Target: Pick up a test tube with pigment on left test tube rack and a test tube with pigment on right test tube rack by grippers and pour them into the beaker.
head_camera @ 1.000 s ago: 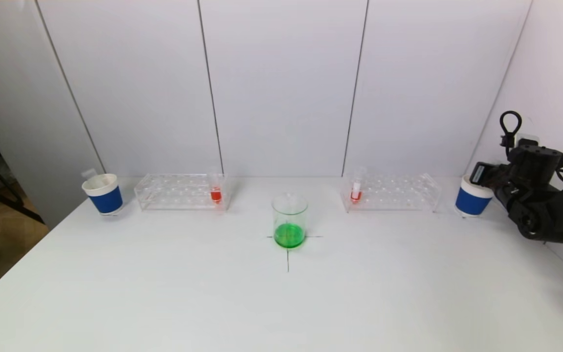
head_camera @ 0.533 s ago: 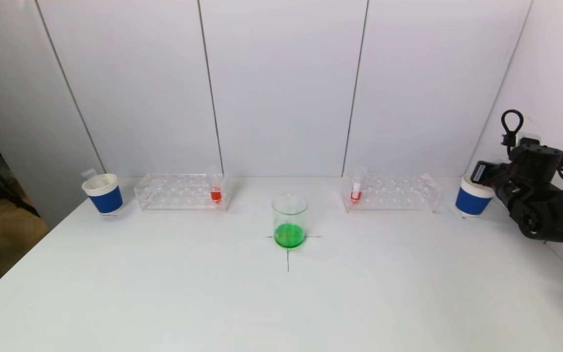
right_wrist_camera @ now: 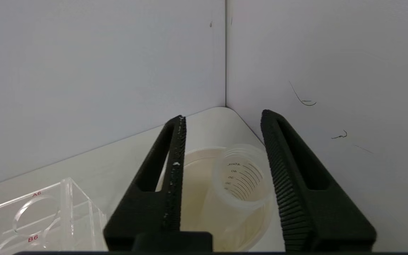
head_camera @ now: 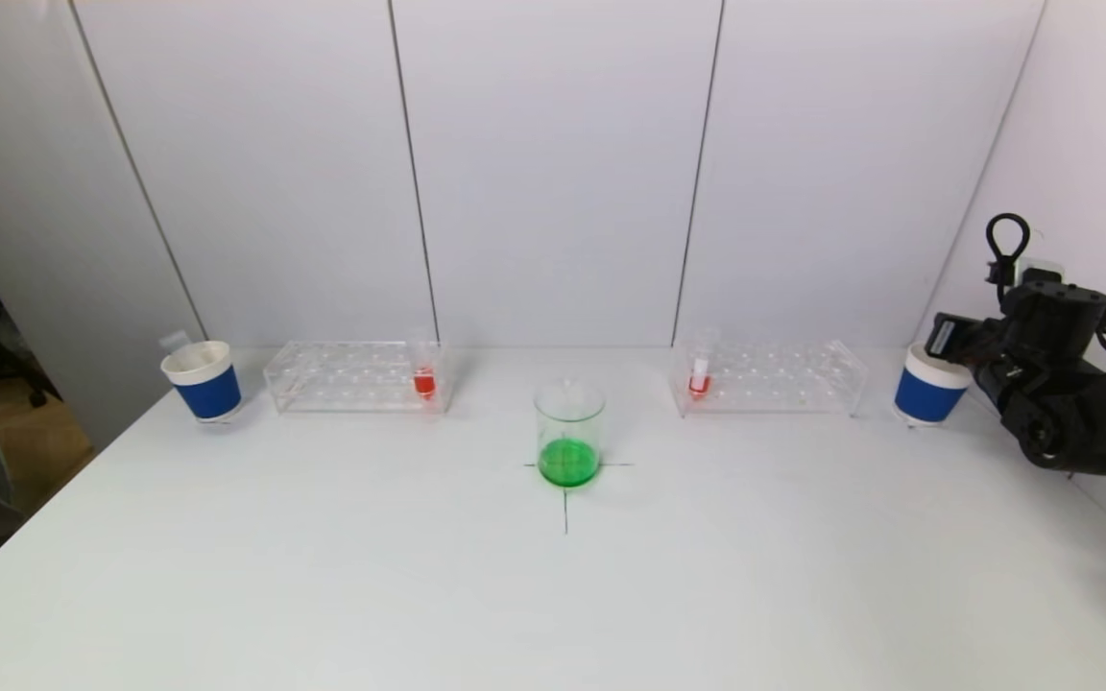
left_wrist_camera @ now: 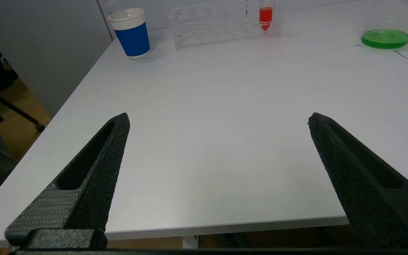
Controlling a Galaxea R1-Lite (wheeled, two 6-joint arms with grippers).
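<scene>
Black textured fingers of my left gripper point(left_wrist_camera: 218, 148) stand spread wide over bare white table point(left_wrist_camera: 204, 117) near its front edge, holding nothing; ahead of them and well apart sit a blue-and-white cup point(left_wrist_camera: 131, 33), the left rack point(left_wrist_camera: 221, 23) with its red-filled tube point(left_wrist_camera: 265, 16), and off to one side the beaker point(left_wrist_camera: 385, 37) of green liquid. My right gripper point(right_wrist_camera: 221, 159) hangs directly above the right-hand cup point(right_wrist_camera: 204, 198), its fingers parted with nothing between them, an empty graduated tube point(right_wrist_camera: 243, 184) lying in the cup just beneath, apparently the place for spent tubes. Only this wrist view shows that tube; from the head view the cup point(head_camera: 927, 389) is partly masked by my arm and its contents are hidden. The head view alone gives the layout: beaker point(head_camera: 569, 432) on a cross mark at centre, racks either side, the right rack point(head_camera: 769, 376) holding one tube with red pigment point(head_camera: 699, 369) at its end nearest the beaker, the left rack's tube point(head_camera: 424, 372) likewise, presumably for short carries. My left gripper is out of that view.
</scene>
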